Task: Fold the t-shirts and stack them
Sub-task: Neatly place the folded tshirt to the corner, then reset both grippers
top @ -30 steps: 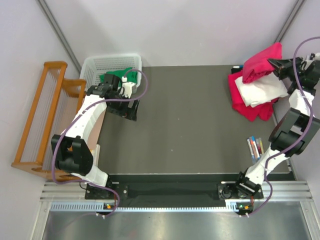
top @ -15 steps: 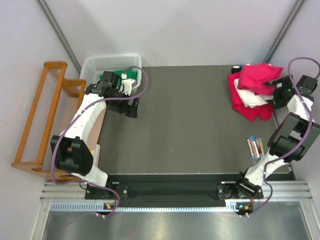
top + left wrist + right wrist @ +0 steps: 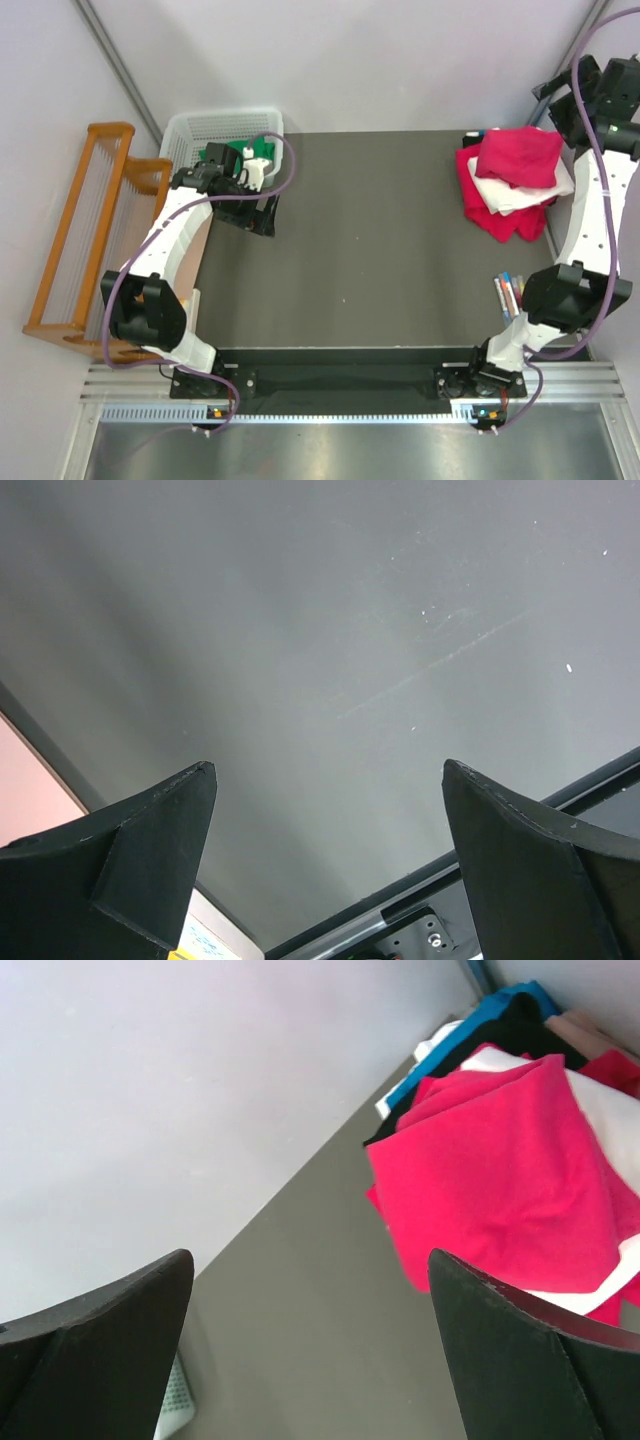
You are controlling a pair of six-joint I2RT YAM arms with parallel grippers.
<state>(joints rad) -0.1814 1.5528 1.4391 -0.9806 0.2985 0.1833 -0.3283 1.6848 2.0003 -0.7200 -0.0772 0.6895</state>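
Note:
A crimson-pink t-shirt lies folded on top of a white t-shirt, with more crimson cloth under both, at the table's far right corner. My right gripper hangs open above and behind this pile, holding nothing. In the right wrist view the crimson shirt lies beyond the open gripper, apart from it. A green t-shirt sits bunched in the white basket. My left gripper is open just in front of the basket. In the left wrist view this gripper has only bare table between its fingers.
Coloured pens lie by the table's right edge. A wooden rack stands left of the table. Blue and black items sit behind the shirt pile against the wall. The basket's corner shows far off in the right wrist view.
My right gripper has opened and let the crimson-pink shirt drop onto the white one, then risen up and back toward the wall. The left arm has barely moved.

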